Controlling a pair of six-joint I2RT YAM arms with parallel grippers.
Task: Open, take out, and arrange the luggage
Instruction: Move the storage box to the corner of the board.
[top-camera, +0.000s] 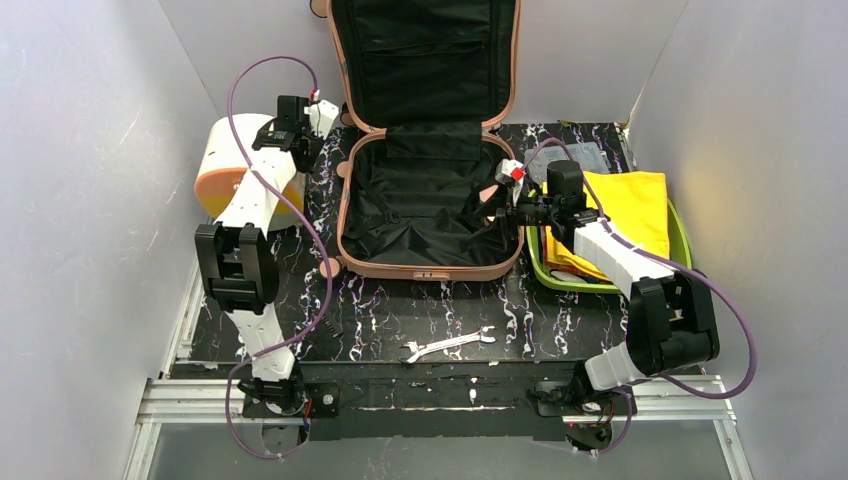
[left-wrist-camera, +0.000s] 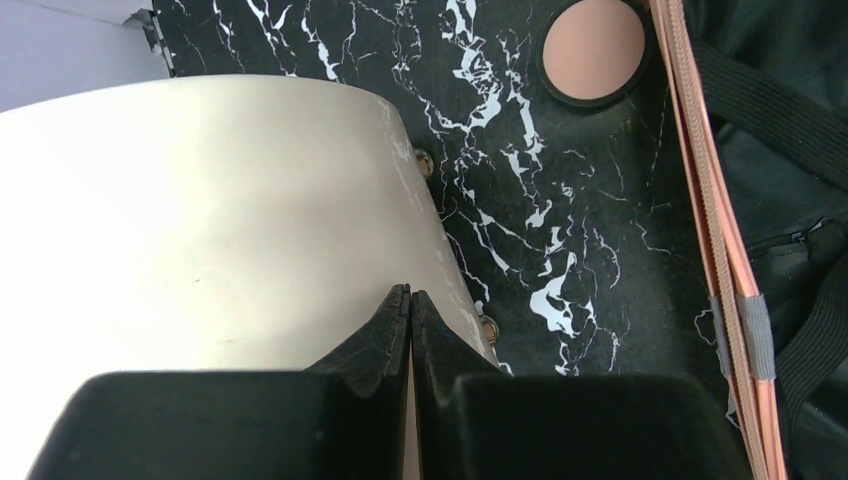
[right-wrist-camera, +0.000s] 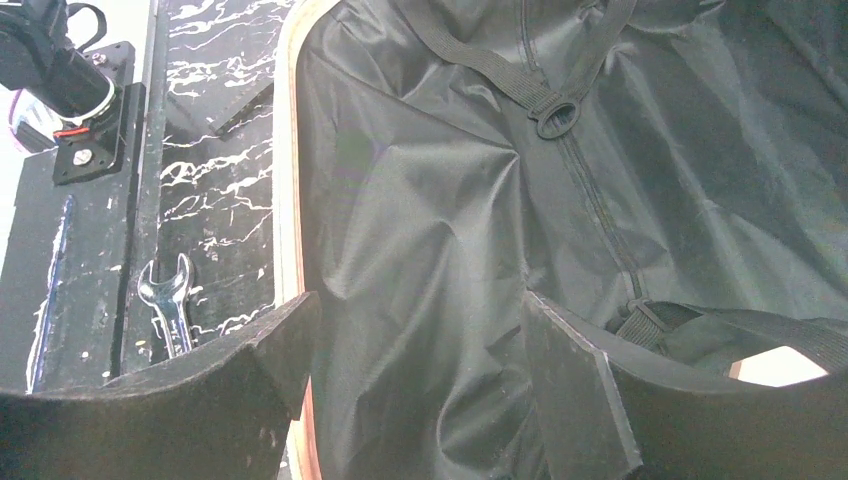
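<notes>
luggage (top-camera: 430, 268) lies open at 12 o'clock on the table (top-camera: 380, 320), lid propped vs the back wall, base shell flat, black lining and loose straps showing; no contents seen in it from top view. so opening looks done & the job reads as late take-out / arranging. yellow cloth (top-camera: 630, 205) sits in the green tray (top-camera: 681, 240) at the case's 3 o'clock. right gripper (right-wrist-camera: 420, 330) is released, jaws wide, parked at the base shell's 3 o'clock rim: one finger outside the pink edge, other over the lining, touching neither afaict. pale patch under a strap at 5 o'clock in right wrist view, can't tell what. next move prob needs a check of that spot. left gripper (left-wrist-camera: 410, 300) is clenched on nothing, hovering over the drum box (left-wrist-camera: 200, 220) at the case's 9 o'clock. wrench (top-camera: 447, 345) lies at 6 o'clock, apart.
</notes>
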